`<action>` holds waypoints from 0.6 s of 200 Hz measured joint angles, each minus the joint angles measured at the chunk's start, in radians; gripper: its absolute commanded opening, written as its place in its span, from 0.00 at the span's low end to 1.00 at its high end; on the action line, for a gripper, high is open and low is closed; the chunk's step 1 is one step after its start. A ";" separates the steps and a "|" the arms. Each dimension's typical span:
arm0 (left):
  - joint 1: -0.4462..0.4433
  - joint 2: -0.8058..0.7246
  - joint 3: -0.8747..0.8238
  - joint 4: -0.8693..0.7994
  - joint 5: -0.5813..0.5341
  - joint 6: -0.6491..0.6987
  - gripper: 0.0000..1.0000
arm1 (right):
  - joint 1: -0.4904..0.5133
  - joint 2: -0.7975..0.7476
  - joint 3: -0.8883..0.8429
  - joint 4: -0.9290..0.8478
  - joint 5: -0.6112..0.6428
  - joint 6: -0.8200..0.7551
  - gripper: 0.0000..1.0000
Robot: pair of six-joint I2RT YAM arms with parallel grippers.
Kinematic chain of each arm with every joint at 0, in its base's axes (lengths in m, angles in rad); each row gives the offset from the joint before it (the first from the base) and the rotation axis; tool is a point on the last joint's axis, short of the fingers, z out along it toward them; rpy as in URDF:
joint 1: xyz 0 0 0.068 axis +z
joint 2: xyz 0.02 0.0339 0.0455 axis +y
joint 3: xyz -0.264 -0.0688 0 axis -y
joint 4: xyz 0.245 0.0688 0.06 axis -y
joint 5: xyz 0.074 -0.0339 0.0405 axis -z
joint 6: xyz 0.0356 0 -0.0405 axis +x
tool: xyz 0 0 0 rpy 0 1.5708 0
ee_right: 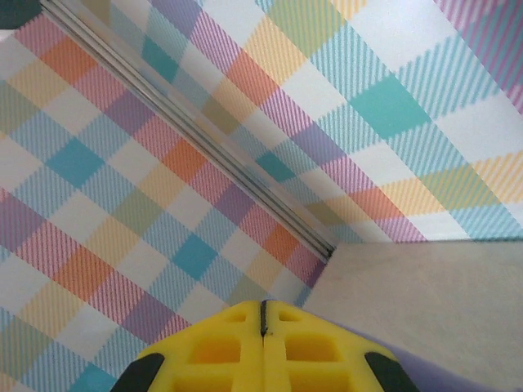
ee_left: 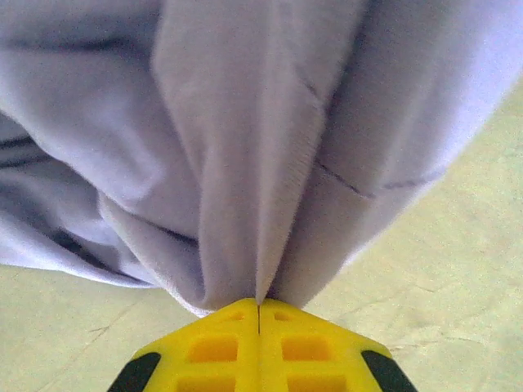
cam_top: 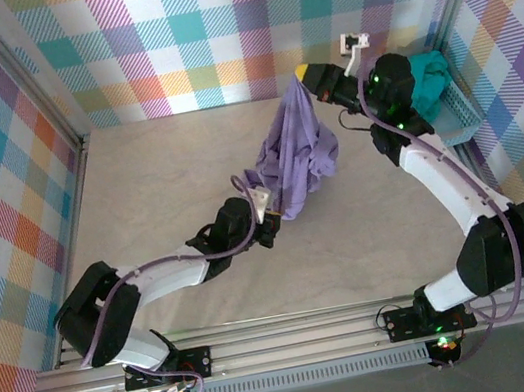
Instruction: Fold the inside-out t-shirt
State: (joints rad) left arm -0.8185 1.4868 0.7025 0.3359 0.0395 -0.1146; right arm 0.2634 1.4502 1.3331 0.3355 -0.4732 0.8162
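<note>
The lavender inside-out t-shirt (cam_top: 295, 150) hangs bunched above the table between my two grippers. My right gripper (cam_top: 303, 74) is shut on its upper end near the back wall, and a sliver of purple cloth (ee_right: 458, 377) shows beside the closed yellow fingertips (ee_right: 262, 306). My left gripper (cam_top: 267, 210) is shut on the lower part of the shirt. In the left wrist view a fold of the fabric (ee_left: 245, 122) runs straight into the closed yellow tips (ee_left: 258, 306). The label and patch are hidden in the folds.
A light blue basket (cam_top: 459, 115) stands at the right wall with a teal-green garment (cam_top: 429, 75) in it, just behind my right arm. The beige tabletop (cam_top: 158, 184) lies below the shirt, and plaid walls enclose the left, back and right sides.
</note>
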 measured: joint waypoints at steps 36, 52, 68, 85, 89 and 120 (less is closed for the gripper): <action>-0.059 -0.071 -0.033 0.023 -0.061 0.079 0.40 | 0.000 0.037 0.100 -0.098 -0.109 -0.100 0.00; -0.058 -0.100 -0.064 -0.003 -0.067 0.081 0.51 | -0.003 0.021 0.086 -0.183 -0.163 -0.215 0.00; -0.058 -0.148 -0.095 -0.040 -0.068 0.070 0.57 | -0.010 -0.027 0.001 -0.285 -0.200 -0.340 0.00; -0.049 -0.227 -0.125 -0.063 -0.057 0.054 0.66 | -0.032 -0.099 -0.127 -0.411 -0.220 -0.453 0.00; -0.043 -0.245 -0.127 -0.071 -0.053 0.045 0.67 | -0.038 -0.114 -0.160 -0.439 -0.223 -0.478 0.00; 0.040 -0.273 -0.087 -0.100 -0.012 -0.025 0.72 | -0.087 -0.210 -0.332 -0.602 -0.208 -0.591 0.00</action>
State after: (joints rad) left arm -0.7788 1.2140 0.6151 0.2356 0.0273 -0.1398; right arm 0.1764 1.2400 1.0016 -0.2668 -0.6811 0.2249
